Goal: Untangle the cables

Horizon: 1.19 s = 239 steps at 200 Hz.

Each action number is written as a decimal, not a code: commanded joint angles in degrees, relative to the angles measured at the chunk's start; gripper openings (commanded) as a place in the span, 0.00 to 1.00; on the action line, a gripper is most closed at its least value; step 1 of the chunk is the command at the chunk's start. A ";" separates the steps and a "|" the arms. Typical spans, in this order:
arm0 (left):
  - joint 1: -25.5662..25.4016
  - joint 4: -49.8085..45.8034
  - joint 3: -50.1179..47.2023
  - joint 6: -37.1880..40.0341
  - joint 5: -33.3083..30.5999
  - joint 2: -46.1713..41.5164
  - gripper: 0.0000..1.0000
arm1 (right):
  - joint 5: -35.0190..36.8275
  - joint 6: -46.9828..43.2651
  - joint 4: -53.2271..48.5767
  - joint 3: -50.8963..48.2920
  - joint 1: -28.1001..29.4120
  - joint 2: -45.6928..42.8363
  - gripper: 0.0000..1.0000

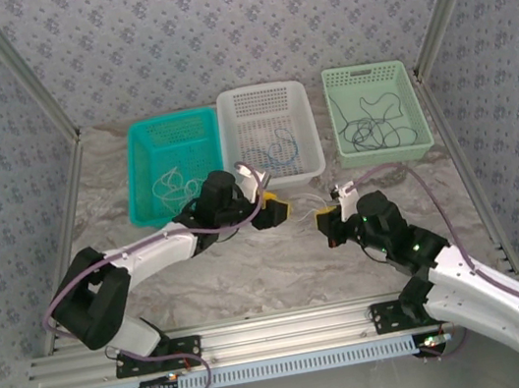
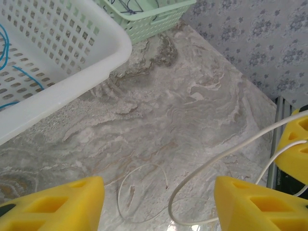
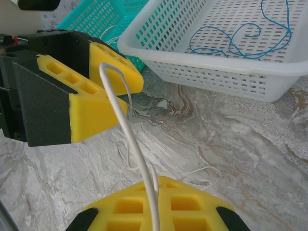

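The left arm point(image 1: 140, 254) reaches from its base at the near left, across and up toward the middle. It ends just in front of a white perforated plastic basket point(image 1: 262, 88). The right arm point(image 1: 452, 271) stretches from the near right toward the same spot, so the two wrists face each other, close but apart.

Below is a grey-veined marble-look tabletop point(image 1: 282, 270), walled in by pale grey wallpaper with small flower sprigs point(image 1: 230, 20). A teal plastic basket point(image 1: 167, 120) and a pale green plastic basket point(image 1: 363, 67) flank the white one.

The left fingers point(image 2: 53, 207), yellow foam blocks, stand well apart and grasp nothing. A thin pale cream cable point(image 3: 139, 154) loops on the tabletop between them. The right fingers point(image 3: 154, 202) are clenched on that cable, which rises from their seam and arcs toward the left fingers.

A thin blue cable point(image 1: 283, 153) lies in the white basket. A thin black cable point(image 1: 378, 129) lies in the green basket, and more pale wire point(image 1: 173, 183) lies in the teal one.
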 commanded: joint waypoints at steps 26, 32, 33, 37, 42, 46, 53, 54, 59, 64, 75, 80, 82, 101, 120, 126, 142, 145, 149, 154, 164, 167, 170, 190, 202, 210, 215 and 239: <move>-1.47 8.72 1.34 -4.79 4.50 1.86 0.60 | 0.45 2.32 4.58 -1.65 -0.02 -0.77 0.01; -1.81 9.09 1.67 -5.15 4.60 2.29 0.60 | 0.63 2.55 5.04 -1.88 0.01 -0.90 0.02; -1.86 9.09 1.74 -5.23 4.61 2.36 0.59 | 0.64 2.58 5.12 -1.91 0.06 -0.89 0.02; -2.13 9.13 2.03 -5.47 4.66 2.62 0.59 | 0.69 2.72 5.36 -2.08 0.10 -0.90 0.02; -2.56 9.03 2.45 -5.57 4.83 2.96 0.57 | 0.81 2.86 5.69 -2.22 0.11 -0.99 0.02; -2.79 8.80 2.83 -5.50 4.95 3.15 0.56 | 0.84 2.95 5.95 -2.42 0.18 -0.97 0.02; -3.30 8.18 3.41 -5.38 4.96 3.43 0.52 | 1.14 3.20 6.22 -2.70 0.19 -1.12 0.03; -3.35 8.02 3.44 -5.30 4.96 3.46 0.51 | 1.16 3.21 6.24 -2.76 0.20 -1.13 0.03; -3.47 7.14 3.98 -5.11 4.88 3.66 0.47 | 1.33 3.30 6.40 -2.82 0.28 -1.29 0.03; -3.65 6.28 4.41 -4.98 4.73 3.74 0.42 | 1.51 3.30 6.48 -2.84 0.28 -1.41 0.03; -3.68 4.14 5.05 -4.52 3.83 3.77 0.28 | 2.10 3.31 6.23 -3.04 0.29 -1.82 0.05; -3.67 2.64 5.26 -3.97 2.79 3.68 0.21 | 2.34 3.31 5.98 -3.17 0.27 -2.05 0.06; -3.71 1.83 5.48 -3.62 2.33 3.58 0.19 | 2.44 3.24 5.86 -3.17 0.24 -2.14 0.06; -3.69 -7.39 7.58 0.81 -4.23 2.02 0.05 | 3.99 2.57 2.08 -2.71 0.24 -2.64 0.09; -3.74 -16.59 10.33 5.98 -9.99 -0.04 0.01 | 8.39 2.48 -4.55 -1.80 0.22 -2.48 0.12; -3.74 -19.00 11.09 7.76 -11.51 -0.76 0.01 | 10.17 3.14 -6.81 -1.63 0.16 -2.34 0.12; -3.72 -24.39 13.20 11.55 -15.15 -2.16 0.00 | 12.72 3.77 -10.80 -1.21 -0.17 -2.37 0.12; -3.70 -25.20 13.51 12.28 -15.58 -2.44 0.00 | 13.14 3.91 -11.44 -1.08 -0.16 -2.38 0.12; -3.68 -26.20 13.95 13.01 -16.27 -2.69 0.00 | 13.63 4.07 -12.02 -1.07 -0.25 -2.38 0.12; -3.68 -27.38 14.39 13.91 -17.00 -2.99 0.00 | 13.99 4.16 -12.68 -1.00 -0.38 -2.37 0.12; -3.71 -29.43 15.30 15.56 -18.53 -3.65 0.00 | 14.77 4.40 -13.51 -0.99 -0.55 -2.38 0.12; -3.72 -30.02 15.47 16.02 -18.93 -3.74 0.00 | 14.99 4.49 -13.73 -0.89 -0.65 -2.33 0.12; -3.68 -30.33 15.73 16.49 -19.27 -3.92 0.00 | 15.20 4.60 -13.91 -0.81 -0.70 -2.31 0.12; -3.76 -33.68 16.82 19.13 -21.67 -4.58 0.00 | 15.77 4.71 -14.30 -0.46 -1.32 -2.26 0.12; -3.77 -35.37 17.29 20.58 -22.40 -5.00 0.00 | 15.95 4.72 -14.56 -0.14 -1.76 -1.96 0.12; -3.90 -36.20 17.51 21.56 -22.76 -5.12 0.00 | 16.01 4.72 -14.70 0.23 -1.96 -1.64 0.11; -3.98 -36.74 17.55 22.20 -22.99 -5.32 0.00 | 15.96 4.58 -14.73 0.38 -2.15 -1.44 0.11; -4.18 -39.58 17.98 25.46 -23.45 -5.87 0.02 | 15.62 3.63 -14.61 1.77 -2.41 0.18 0.09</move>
